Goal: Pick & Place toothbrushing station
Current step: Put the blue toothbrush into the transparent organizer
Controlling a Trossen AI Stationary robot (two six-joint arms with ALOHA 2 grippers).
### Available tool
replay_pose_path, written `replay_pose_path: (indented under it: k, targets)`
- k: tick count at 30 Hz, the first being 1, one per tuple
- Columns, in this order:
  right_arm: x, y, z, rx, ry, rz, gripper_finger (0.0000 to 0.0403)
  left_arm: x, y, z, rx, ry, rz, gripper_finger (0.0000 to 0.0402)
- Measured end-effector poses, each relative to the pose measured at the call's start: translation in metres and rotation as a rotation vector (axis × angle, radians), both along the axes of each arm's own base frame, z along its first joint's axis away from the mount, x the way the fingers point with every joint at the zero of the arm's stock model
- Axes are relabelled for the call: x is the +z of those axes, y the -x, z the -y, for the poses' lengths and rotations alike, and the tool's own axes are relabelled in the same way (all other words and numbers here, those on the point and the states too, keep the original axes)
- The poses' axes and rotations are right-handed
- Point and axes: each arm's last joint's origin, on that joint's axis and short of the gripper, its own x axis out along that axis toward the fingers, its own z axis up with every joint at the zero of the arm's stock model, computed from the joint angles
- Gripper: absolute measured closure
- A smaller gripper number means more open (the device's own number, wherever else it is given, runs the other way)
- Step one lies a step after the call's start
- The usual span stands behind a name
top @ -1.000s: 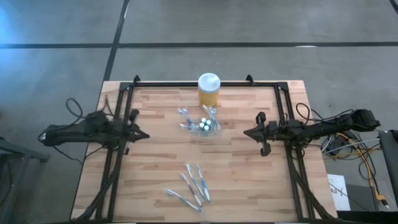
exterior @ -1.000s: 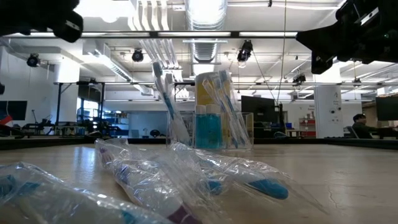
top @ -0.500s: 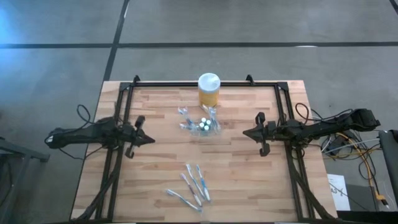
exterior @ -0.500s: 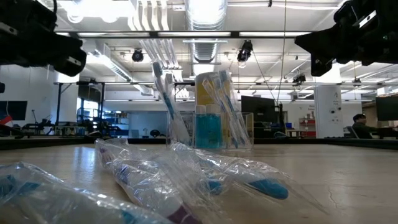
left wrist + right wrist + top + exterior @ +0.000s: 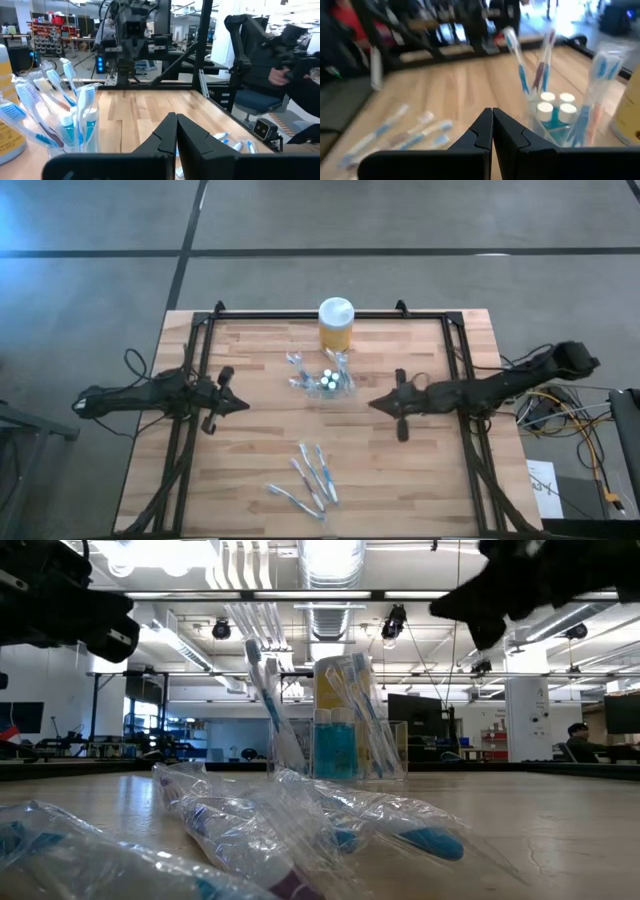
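On my screens the wrapped toothbrushes (image 5: pixel 308 477) lie loose on the counter (image 5: pixel 250 450), well nearer the front edge than the clear holder (image 5: pixel 326 380). The holder stands mid-counter with upright toothbrushes (image 5: pixel 75 107) and white-capped pieces (image 5: pixel 554 111) inside it, and I take it as my landmark. My left hand (image 5: pixel 240 402) hangs well to the holder's left, fingers pressed together, holding nothing. My right hand (image 5: pixel 375 404) hangs near the holder's right, also closed and empty. Just behind the holder stands the yellow jar (image 5: pixel 335 325).
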Motion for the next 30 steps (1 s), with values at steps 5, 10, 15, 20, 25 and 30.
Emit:
replay_pose_path:
  k: [5, 10, 15, 20, 25, 30]
  targets:
    - [0.036, -0.032, -0.029, 0.066, 0.046, -0.124, 0.0394, 0.000, 0.000, 0.000, 0.000, 0.015, -0.005, 0.0382]
    - [0.067, -0.055, -0.064, 0.145, 0.060, -0.227, 0.0394, 0.001, 0.000, 0.000, -0.001, 0.023, -0.012, 0.0387]
    - [0.072, -0.078, -0.095, 0.122, -0.019, -0.435, 0.0394, 0.001, 0.000, 0.000, -0.002, 0.025, -0.011, 0.0387]
    - [0.054, -0.101, -0.114, -0.068, -0.131, -0.663, 0.0394, 0.001, 0.000, 0.000, -0.003, 0.058, -0.017, 0.0388]
    - [0.029, -0.131, -0.130, -0.178, -0.242, -0.768, 0.0391, 0.001, 0.000, 0.000, -0.004, 0.102, -0.027, 0.0388]
    - [0.004, -0.160, -0.150, -0.143, -0.290, -0.849, 0.0348, 0.000, 0.000, 0.000, -0.003, 0.116, -0.033, 0.0389]
